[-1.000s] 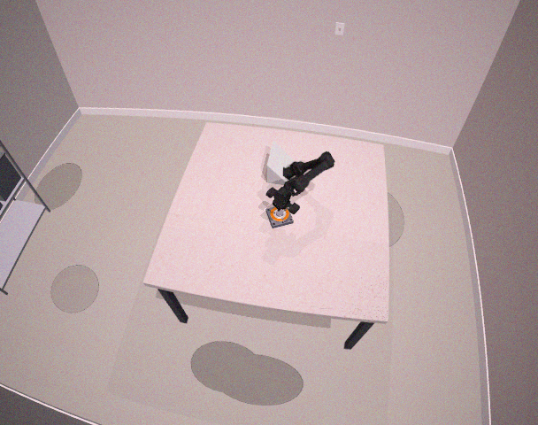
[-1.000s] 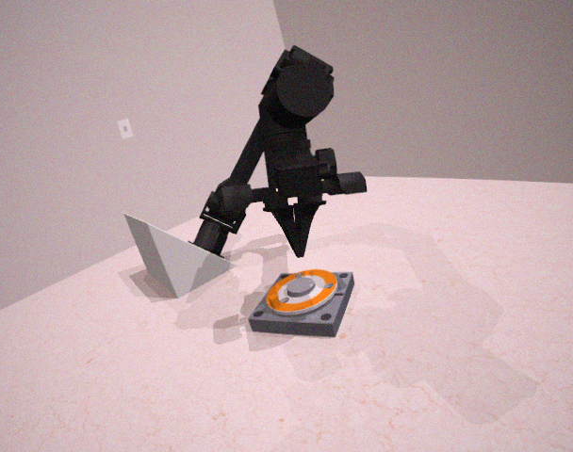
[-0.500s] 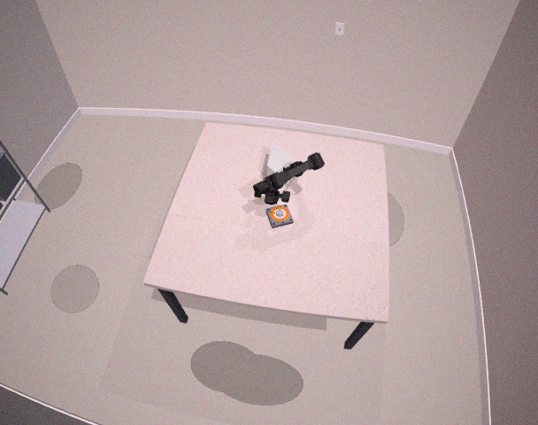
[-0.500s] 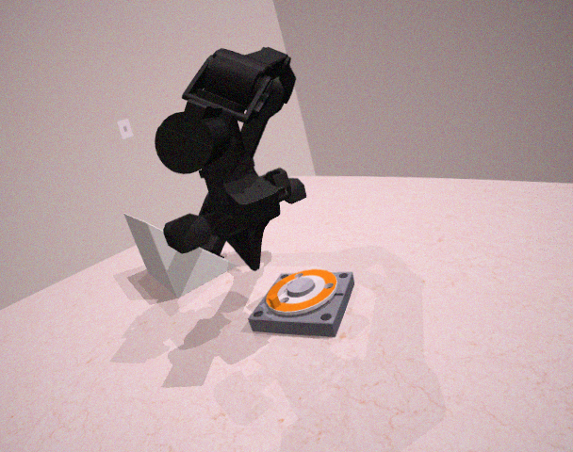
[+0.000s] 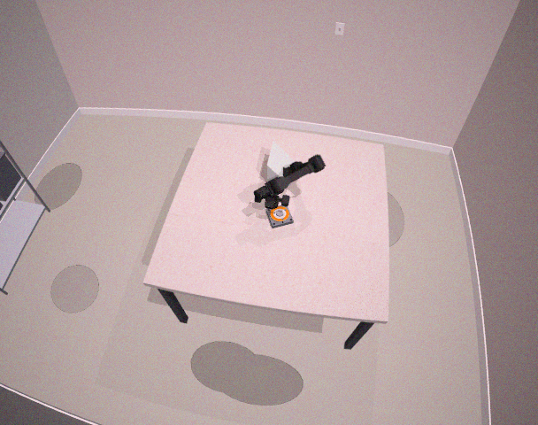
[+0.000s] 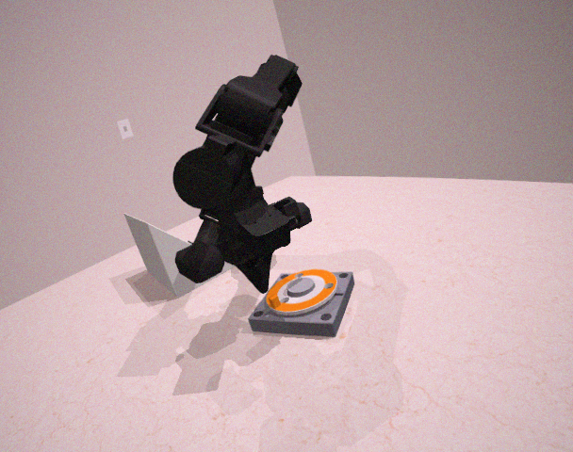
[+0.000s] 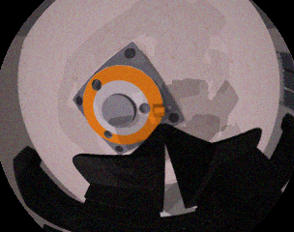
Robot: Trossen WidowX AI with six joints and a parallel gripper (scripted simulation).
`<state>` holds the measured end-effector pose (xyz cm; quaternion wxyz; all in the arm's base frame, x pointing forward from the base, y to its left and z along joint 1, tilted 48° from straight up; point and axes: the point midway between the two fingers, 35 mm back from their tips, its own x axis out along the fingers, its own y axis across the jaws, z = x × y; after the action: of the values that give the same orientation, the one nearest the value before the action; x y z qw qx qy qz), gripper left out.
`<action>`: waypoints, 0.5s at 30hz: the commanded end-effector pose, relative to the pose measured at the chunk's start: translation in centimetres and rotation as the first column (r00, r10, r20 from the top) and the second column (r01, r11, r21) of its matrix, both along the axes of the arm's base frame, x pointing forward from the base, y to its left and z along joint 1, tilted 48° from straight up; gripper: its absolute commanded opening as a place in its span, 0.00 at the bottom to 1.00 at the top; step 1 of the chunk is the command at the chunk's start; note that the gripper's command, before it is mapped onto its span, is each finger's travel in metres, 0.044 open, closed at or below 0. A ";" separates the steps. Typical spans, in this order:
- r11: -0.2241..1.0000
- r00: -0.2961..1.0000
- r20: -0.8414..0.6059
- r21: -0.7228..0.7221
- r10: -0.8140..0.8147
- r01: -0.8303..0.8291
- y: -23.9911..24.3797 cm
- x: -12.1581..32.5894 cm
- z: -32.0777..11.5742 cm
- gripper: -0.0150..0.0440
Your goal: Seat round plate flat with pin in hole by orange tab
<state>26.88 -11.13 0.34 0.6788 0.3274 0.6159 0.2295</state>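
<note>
Pincer [image 6: 262, 284] closed, empty, tips beside plate's [image 6: 302, 290] rim near orange tab [image 6: 275, 299] | plate on post [image 6: 300, 286], grey base [image 6: 325, 318], counter [image 6: 423, 340] | step: approach to nudge | next: likely rotate plate until hole meets pin

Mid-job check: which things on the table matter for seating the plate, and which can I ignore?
Job:
round plate, orange ring
orange tab at its rim
centre post
grey base
gripper, shut and empty, tips down beside the plate

The pin itself cannot be made out.

Ignore:
white wedge block behind the arm
shelf unit on the floor
</note>
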 end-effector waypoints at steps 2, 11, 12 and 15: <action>1.000 1.000 -0.005 0.007 -0.003 0.003 0.9 0.0 -0.7 0.25; 1.000 1.000 -0.004 0.007 -0.003 0.003 0.6 0.7 -0.8 0.25; 1.000 1.000 -0.004 0.007 -0.003 0.003 0.6 0.8 -0.8 0.25; 1.000 1.000 -0.004 0.007 -0.003 0.003 0.5 1.2 -0.9 0.25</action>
<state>27.62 -10.60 -0.46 0.6780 0.3284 0.6161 0.2299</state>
